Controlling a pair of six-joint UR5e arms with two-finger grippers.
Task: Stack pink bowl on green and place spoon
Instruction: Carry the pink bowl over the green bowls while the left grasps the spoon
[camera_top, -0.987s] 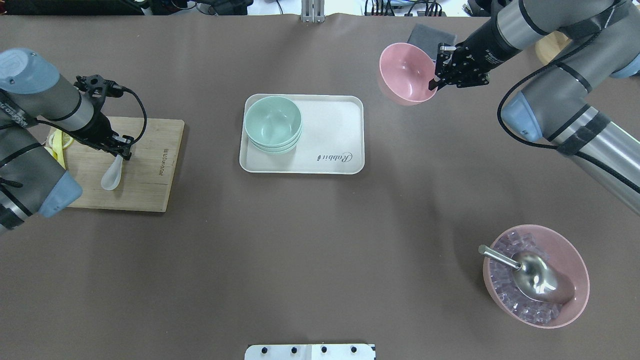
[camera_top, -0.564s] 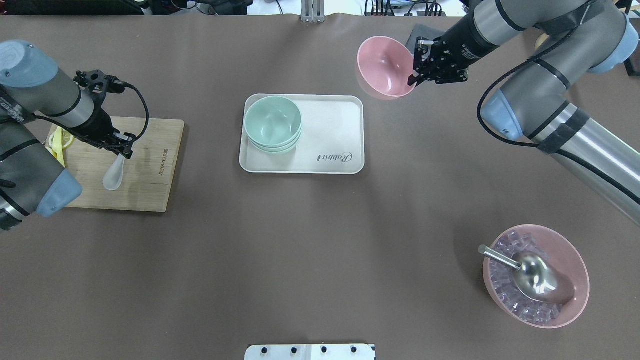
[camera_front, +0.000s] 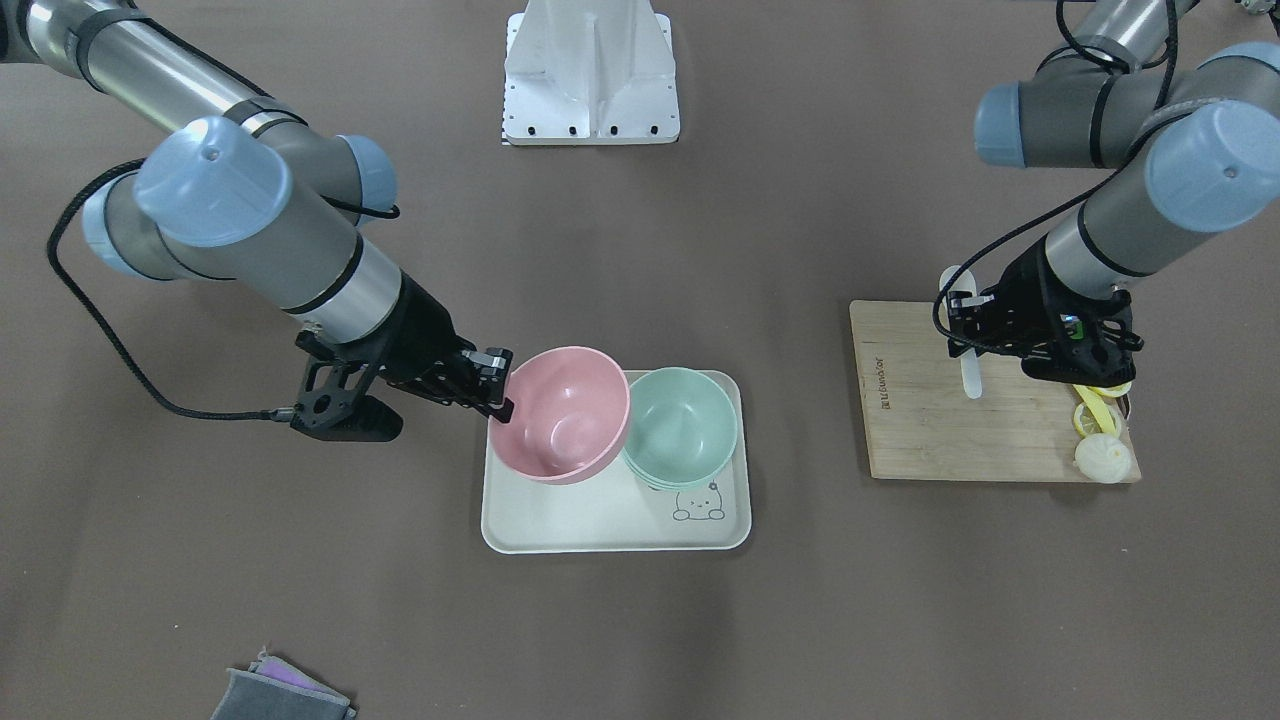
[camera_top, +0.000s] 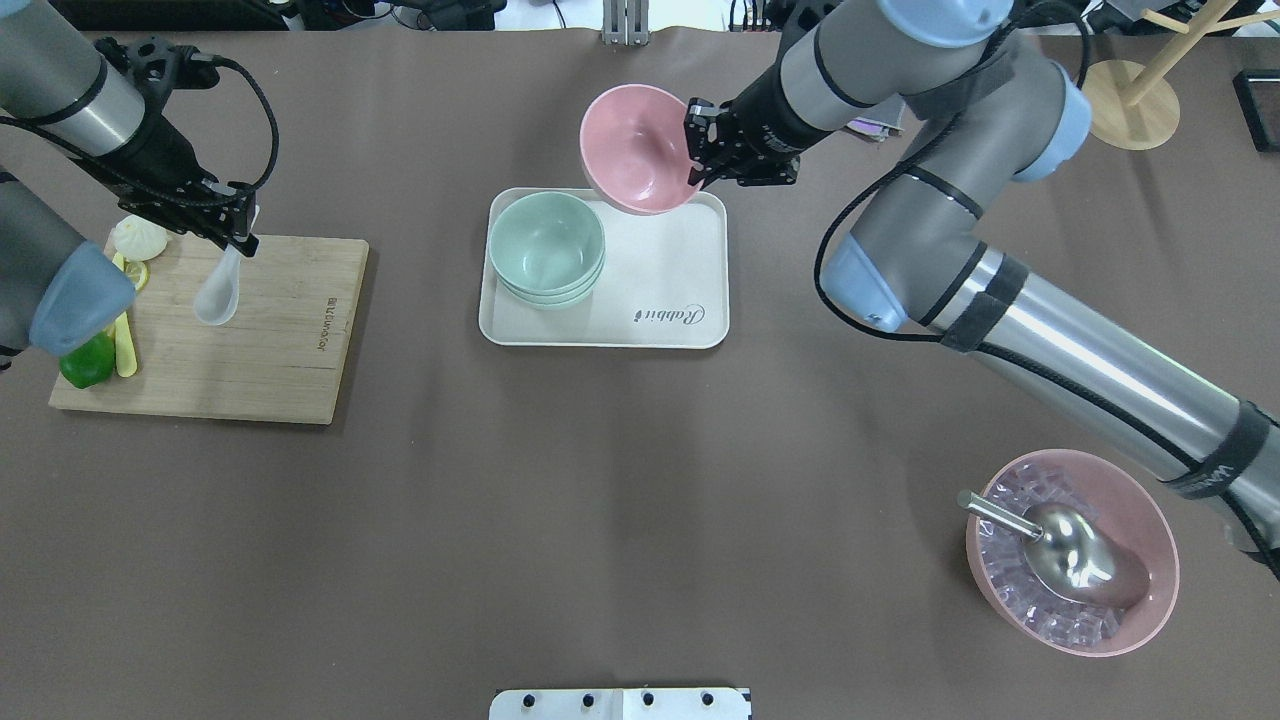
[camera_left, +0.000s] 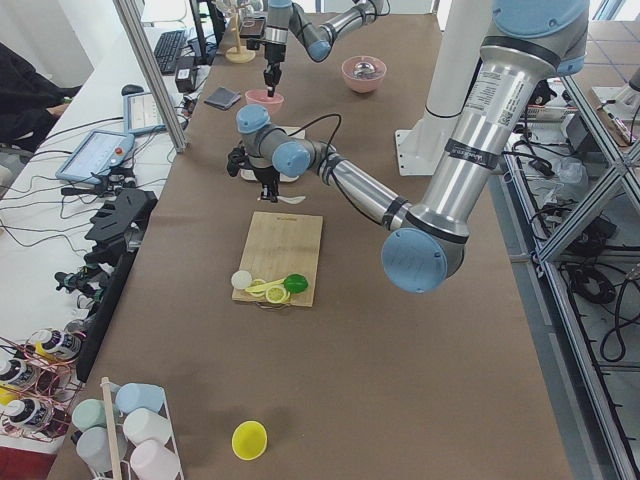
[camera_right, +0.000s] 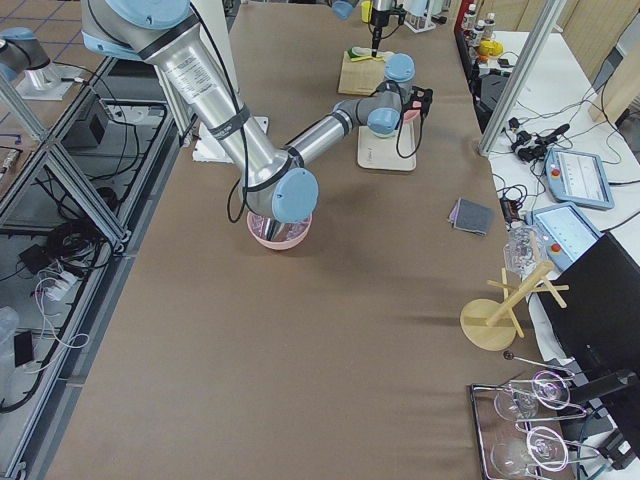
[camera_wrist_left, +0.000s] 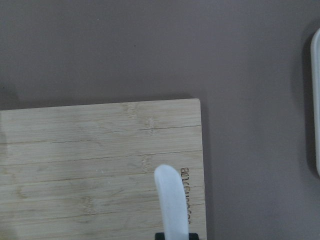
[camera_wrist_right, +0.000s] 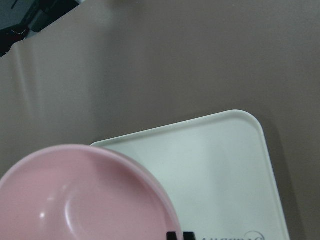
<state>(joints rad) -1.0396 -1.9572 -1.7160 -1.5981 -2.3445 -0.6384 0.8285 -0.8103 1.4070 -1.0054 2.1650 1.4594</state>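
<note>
My right gripper (camera_top: 700, 150) is shut on the rim of the empty pink bowl (camera_top: 635, 145) and holds it in the air over the far edge of the white tray (camera_top: 650, 325). The pink bowl (camera_front: 560, 425) hangs just beside the stacked green bowls (camera_front: 682, 425), which sit on the tray (camera_front: 600, 520). The green bowls (camera_top: 547, 245) are empty. My left gripper (camera_top: 243, 238) is shut on the handle of a white spoon (camera_top: 217, 295) and holds it above the wooden board (camera_top: 270, 340). The spoon shows in the left wrist view (camera_wrist_left: 172, 205).
A second pink bowl (camera_top: 1135, 485) with ice cubes and a metal scoop (camera_top: 1060, 545) stands at the near right. Lemon slices, a white bun (camera_top: 138, 236) and a green piece (camera_top: 87, 362) lie at the board's left edge. A grey cloth (camera_front: 280, 695) lies beyond the tray.
My right gripper has carried the pink bowl leftward, from far right of the tray to over its far edge. My left gripper has lifted the spoon.
</note>
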